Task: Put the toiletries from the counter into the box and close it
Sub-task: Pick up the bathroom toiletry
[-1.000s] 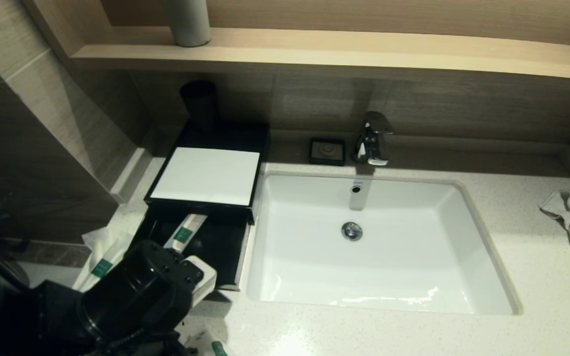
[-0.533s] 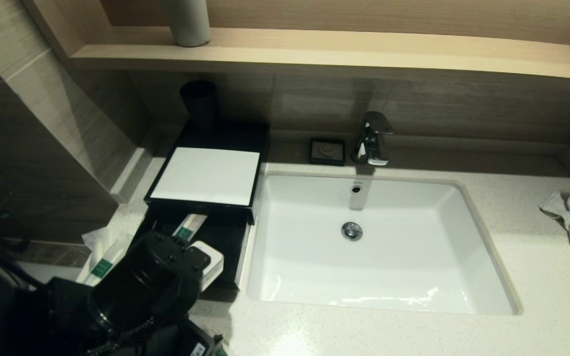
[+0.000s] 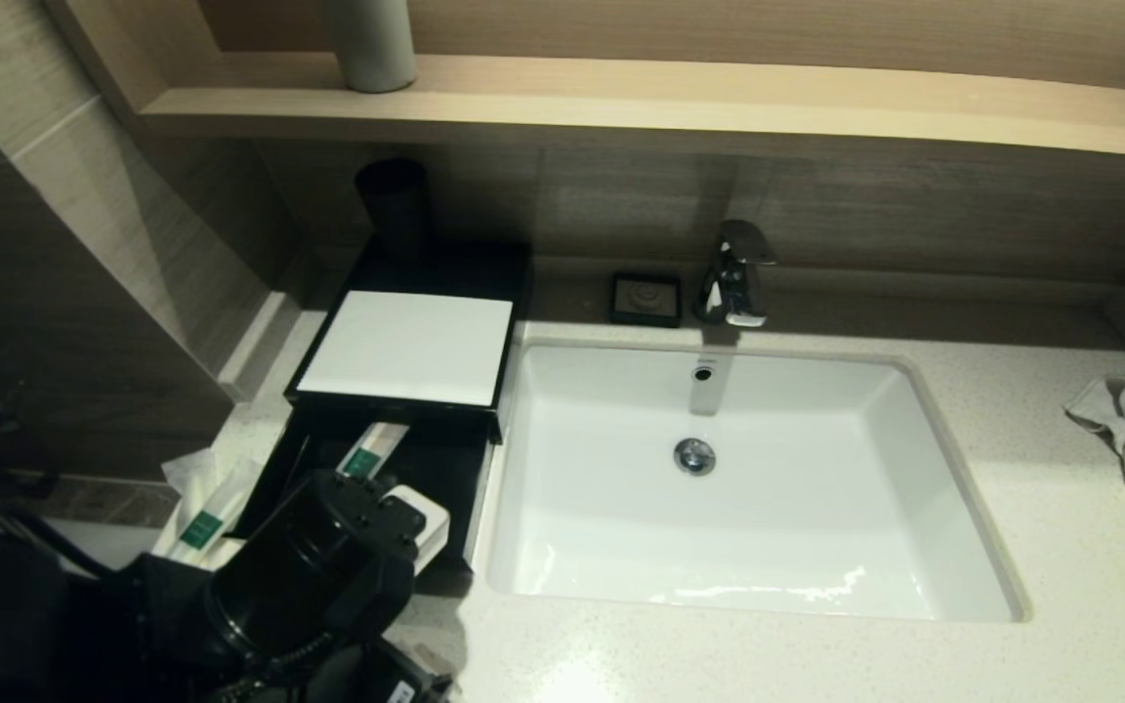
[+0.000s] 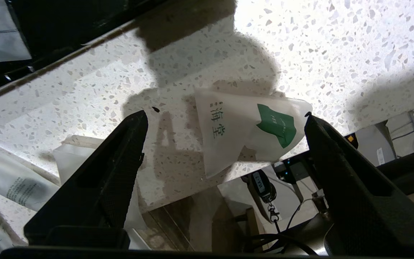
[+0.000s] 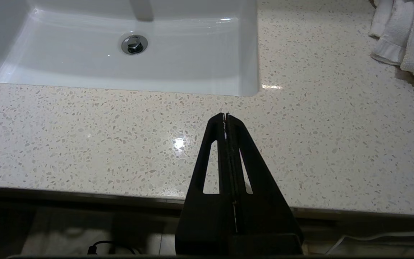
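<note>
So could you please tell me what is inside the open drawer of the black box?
One long sachet lies in the drawer. The left arm covers the drawer's front, hiding anything there.

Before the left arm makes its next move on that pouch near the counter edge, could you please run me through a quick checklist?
1. Left gripper open: ok, its fingers stand wide apart.
2. Pouch between the fingers: ok, it lies flat on the counter, not gripped.
3. Pouch fully supported: ok, all of it lies on the counter, close to the front edge.
4. Drawer of the box open to receive: ok, pulled out, one long sachet already inside.
5. Other toiletries left out: not ok, sachets lie on the counter left of the drawer.
6. Right gripper clear: ok, shut, parked in front of the sink.
</note>
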Available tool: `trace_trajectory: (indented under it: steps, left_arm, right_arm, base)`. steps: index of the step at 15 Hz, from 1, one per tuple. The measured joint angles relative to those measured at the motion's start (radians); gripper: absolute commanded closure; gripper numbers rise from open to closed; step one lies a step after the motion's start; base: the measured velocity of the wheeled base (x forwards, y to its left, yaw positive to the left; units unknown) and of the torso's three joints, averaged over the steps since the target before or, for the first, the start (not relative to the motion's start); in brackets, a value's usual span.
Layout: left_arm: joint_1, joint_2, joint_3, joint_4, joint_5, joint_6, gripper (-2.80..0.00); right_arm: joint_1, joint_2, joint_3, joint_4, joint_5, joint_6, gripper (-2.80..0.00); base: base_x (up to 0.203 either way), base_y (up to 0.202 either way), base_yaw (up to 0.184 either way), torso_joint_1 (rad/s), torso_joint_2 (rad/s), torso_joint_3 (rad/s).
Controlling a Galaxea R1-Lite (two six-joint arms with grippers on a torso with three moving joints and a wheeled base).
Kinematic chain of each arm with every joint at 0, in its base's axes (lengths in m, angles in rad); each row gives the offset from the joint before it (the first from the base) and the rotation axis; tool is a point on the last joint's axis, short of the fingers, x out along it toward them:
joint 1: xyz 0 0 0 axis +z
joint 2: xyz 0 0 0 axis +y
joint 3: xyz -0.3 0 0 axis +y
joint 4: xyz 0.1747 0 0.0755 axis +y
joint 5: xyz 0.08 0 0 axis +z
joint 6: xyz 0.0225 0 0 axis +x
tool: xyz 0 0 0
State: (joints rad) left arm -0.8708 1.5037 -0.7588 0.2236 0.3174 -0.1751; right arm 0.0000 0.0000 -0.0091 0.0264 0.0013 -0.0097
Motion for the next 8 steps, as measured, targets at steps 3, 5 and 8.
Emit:
trace_trajectory:
  steps: [3, 5, 8]
  left_arm:
    - [-0.013, 0.025, 0.006, 0.0, 0.006, 0.001, -2.8]
    - [-0.015, 0.035, 0.006, 0.003, 0.02, 0.007, -2.8]
    - [-0.041, 0.034, 0.011, -0.002, 0.025, 0.0, -2.8]
  right_arm:
    - [0.0, 0.0, 0.0, 0.0, 0.0, 0.0, 0.0]
    - [0.0, 0.0, 0.0, 0.0, 0.0, -0.001, 0.0]
    - [0.0, 0.0, 0.0, 0.0, 0.0, 0.0, 0.0]
  base:
    - [0.0, 0.0, 0.0, 0.0, 0.0, 0.0]
    - [0.0, 0.0, 0.0, 0.0, 0.0, 0.0]
    - [0.0, 0.0, 0.0, 0.0, 0.0, 0.0]
